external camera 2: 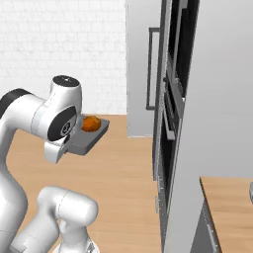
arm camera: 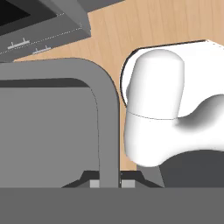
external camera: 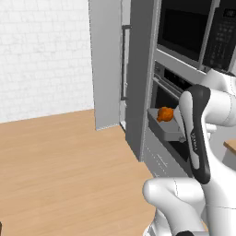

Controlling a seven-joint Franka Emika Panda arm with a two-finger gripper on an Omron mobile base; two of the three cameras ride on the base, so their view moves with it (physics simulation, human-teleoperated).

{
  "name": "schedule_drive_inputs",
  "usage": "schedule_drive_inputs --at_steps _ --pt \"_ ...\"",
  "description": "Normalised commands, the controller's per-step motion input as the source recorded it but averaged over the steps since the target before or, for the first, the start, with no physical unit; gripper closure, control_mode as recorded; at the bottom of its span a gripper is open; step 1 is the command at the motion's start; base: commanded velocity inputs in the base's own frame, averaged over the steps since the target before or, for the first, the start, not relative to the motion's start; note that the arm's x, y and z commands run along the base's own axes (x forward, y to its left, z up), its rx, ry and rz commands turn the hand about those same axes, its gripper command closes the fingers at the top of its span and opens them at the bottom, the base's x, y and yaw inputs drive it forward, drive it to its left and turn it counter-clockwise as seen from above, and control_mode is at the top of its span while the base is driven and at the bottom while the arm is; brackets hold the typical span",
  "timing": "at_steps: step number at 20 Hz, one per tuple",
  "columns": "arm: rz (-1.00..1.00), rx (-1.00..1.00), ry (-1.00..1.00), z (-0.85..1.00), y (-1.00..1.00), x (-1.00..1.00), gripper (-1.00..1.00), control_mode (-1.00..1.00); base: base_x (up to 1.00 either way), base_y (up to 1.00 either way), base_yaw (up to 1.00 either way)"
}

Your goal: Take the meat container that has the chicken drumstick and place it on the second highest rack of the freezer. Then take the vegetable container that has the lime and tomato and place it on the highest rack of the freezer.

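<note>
Grey and shallow, the meat container (external camera: 163,125) is riding in the air in the left base view, with the chicken drumstick (external camera: 165,114) sitting loose on it, in front of the dark oven front (external camera: 171,99) and to the right of the tall grey freezer door (external camera: 108,64); the white arm is hiding most of its right side.

Turning to the right base view, you are seeing the same container (external camera 2: 89,139) held level over the wooden floor (external camera 2: 123,163), well apart from the freezer handle (external camera 2: 148,69), its near edge disappearing behind the arm's wrist.

Looking along the hand view, the gripper (arm camera: 108,183) is clenching on the container's rim (arm camera: 107,122), one fingertip pad showing on each side of the wall.

Judging by its look, the tray is behaving as stiff and light, but an edge grip like this is leaving it prone to tip, and the drumstick is free to roll off, so you are wanting to keep it level while moving toward the rack
</note>
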Motion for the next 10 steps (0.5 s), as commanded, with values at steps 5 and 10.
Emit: schedule_drive_inputs --at_steps 5,10 --pt "0.00 0.00 0.00 0.00 0.00 0.00 1.00 1.00 0.99 0.09 0.15" --pt "0.00 0.00 0.00 0.00 0.00 0.00 1.00 1.00 1.00 0.13 0.01"
